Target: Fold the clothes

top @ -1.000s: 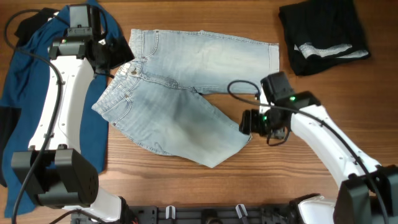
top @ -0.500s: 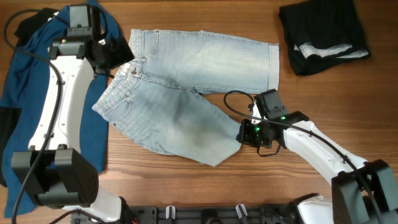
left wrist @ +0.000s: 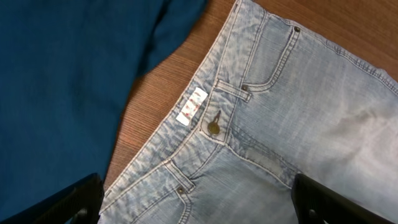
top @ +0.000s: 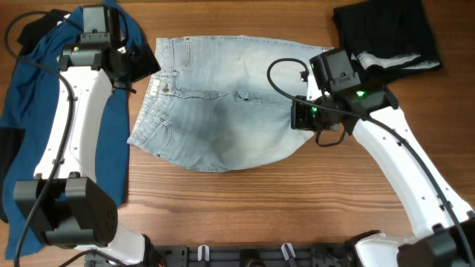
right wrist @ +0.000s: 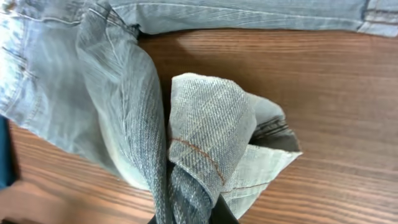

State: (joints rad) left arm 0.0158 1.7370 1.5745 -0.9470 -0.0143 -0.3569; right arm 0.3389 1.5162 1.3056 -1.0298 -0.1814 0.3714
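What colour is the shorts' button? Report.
Brassy brown button on the shorts; best in left wrist view.

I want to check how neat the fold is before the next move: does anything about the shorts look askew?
Yes. The cuff of the denim shorts pinched in the right tool is bunched and twisted, part of it turned over, not flat. The folded-over leg has a lower edge that bows in a curve.

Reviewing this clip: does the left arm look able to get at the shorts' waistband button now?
Probably yes. The left gripper hangs open over the denim shorts, and the waistband button lies bare beneath it; the blue shirt lies off to one side.
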